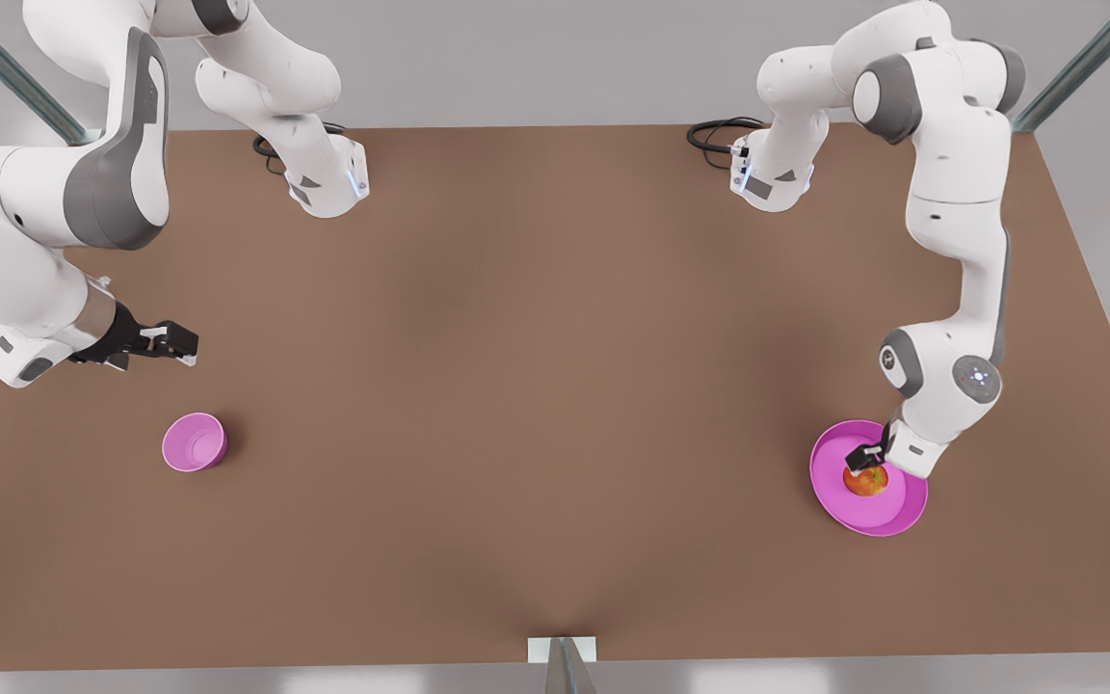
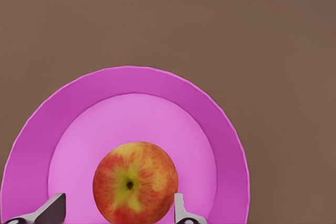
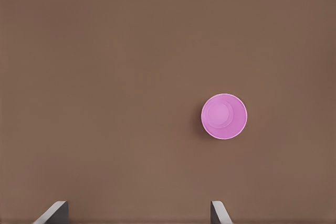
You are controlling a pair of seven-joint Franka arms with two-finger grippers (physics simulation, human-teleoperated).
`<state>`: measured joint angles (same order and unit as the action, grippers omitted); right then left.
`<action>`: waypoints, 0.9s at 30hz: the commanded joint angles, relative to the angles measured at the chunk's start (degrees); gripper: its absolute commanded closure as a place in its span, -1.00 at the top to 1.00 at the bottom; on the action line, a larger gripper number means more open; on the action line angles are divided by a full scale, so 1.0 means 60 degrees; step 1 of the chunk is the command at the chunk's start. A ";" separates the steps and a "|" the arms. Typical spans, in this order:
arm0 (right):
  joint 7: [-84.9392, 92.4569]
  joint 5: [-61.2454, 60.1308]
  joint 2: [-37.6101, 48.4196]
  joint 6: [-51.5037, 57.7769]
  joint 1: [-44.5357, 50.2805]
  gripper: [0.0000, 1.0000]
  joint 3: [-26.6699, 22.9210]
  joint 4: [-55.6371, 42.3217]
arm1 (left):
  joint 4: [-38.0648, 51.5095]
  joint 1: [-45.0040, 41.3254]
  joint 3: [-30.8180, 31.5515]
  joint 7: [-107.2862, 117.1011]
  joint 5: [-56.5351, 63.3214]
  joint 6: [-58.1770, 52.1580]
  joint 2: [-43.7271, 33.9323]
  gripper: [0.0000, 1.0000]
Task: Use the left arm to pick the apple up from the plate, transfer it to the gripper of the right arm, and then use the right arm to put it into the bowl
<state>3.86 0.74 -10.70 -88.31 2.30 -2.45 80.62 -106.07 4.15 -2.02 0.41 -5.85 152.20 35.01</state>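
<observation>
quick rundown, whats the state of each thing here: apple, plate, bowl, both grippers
apple: on the plate, not lifted, between the left gripper's open fingers
plate: flat on the table, holding the apple
bowl: upright, empty, on the table
left gripper: open, down at the apple
right gripper: open, holding nothing, waiting above the table near the bowl

- I am looking at a simulated robot test cell, not a home or kitchen.
- A bare brown table (image 1: 555, 386) fills the scene, with plain grey walls behind it.
- Two white arms are bolted to the table's far edge, black cables (image 1: 714, 135) coiled at their bases.
- Metal frame struts (image 1: 1080, 67) slant across the upper corners.
- The props are few: a plate (image 1: 830, 501), an apple (image 1: 865, 481) and a bowl (image 1: 194, 441).
</observation>
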 commanded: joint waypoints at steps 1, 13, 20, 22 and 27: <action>0.0016 -0.0006 0.0011 -0.0003 -0.0002 1.00 -0.0002 -0.0005 | -0.0002 -0.0003 0.0000 -0.0230 0.0008 0.0840 0.0098 1.00; 0.0046 -0.0006 0.0011 -0.0003 -0.0032 1.00 -0.0002 -0.0005 | 0.0027 -0.0061 0.0000 -0.0230 0.0008 0.1191 0.0626 1.00; 0.0134 -0.0006 0.0011 -0.0003 -0.0061 1.00 -0.0017 0.0010 | 0.0101 -0.0061 0.0000 -0.0230 0.0022 0.1558 0.0933 0.90; 0.0134 -0.0006 0.0011 -0.0003 -0.0090 1.00 -0.0017 0.0010 | 0.0101 -0.0076 0.0000 -0.0230 0.0022 0.1558 0.0933 0.55; 0.0134 -0.0006 -0.0004 -0.0003 -0.0090 1.00 -0.0017 0.0010 | 0.0101 -0.0164 0.0000 -0.0244 0.0037 0.1558 0.0904 0.47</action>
<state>4.29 0.74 -10.76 -88.35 1.75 -2.54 80.71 -105.51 3.24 -2.03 -0.60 -5.52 161.27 40.27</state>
